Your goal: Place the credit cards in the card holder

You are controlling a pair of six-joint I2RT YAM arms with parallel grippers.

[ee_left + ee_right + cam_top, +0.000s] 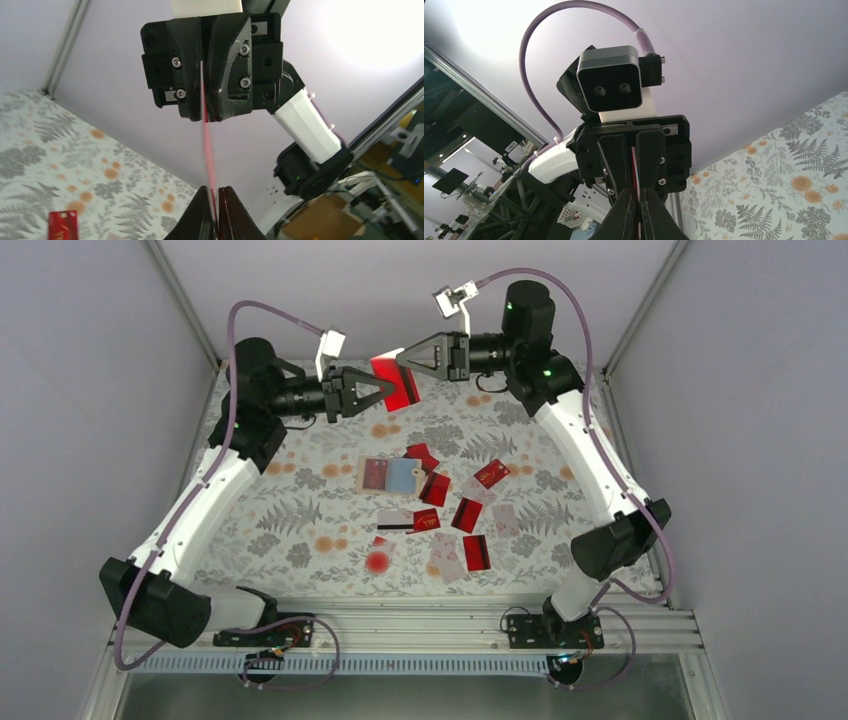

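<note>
A red credit card (405, 390) hangs in the air over the far side of the table, pinched from both ends. My left gripper (388, 392) is shut on its left edge and my right gripper (402, 358) is shut on its right edge. The left wrist view shows the card edge-on (207, 150), running from my own left fingertips (216, 215) up into the right gripper. The card holder (392, 476) lies open in the middle of the table, tan with a light blue lining. Several more credit cards (466, 514), red and pale, lie scattered to its right and in front.
A floral cloth (300, 510) covers the table. A round red blot (377, 561) sits near the front. A white card with a black stripe (395, 520) lies below the holder. One red card (64, 226) shows in the left wrist view. Grey walls enclose the table.
</note>
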